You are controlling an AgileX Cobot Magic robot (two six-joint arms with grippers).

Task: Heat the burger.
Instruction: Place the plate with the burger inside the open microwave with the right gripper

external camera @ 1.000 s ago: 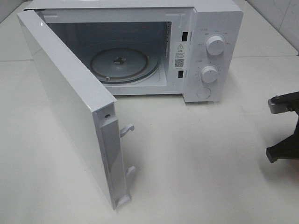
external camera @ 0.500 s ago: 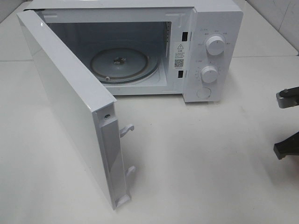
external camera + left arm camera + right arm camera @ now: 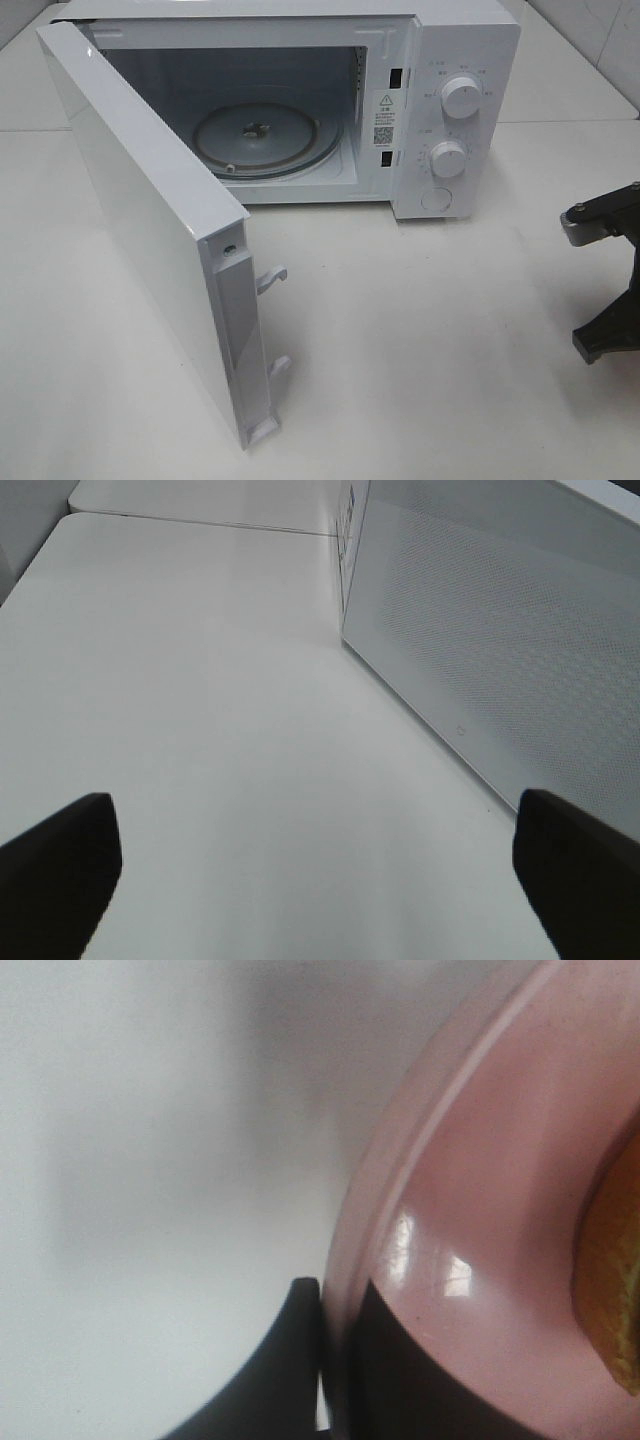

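Right jaws pinched on pink plate rim, right wrist view; burger noted on plate, edge only. Left wrist: left jaws spread above desk, beside microwave door. Exterior high: door opened, turntable unloaded. Loading, closing, timer setting judged outstanding.

The sticker on the microwave shows a warning triangle and QR code, its print illegible.

Bright soft light; glare on seemingly defocused plate.
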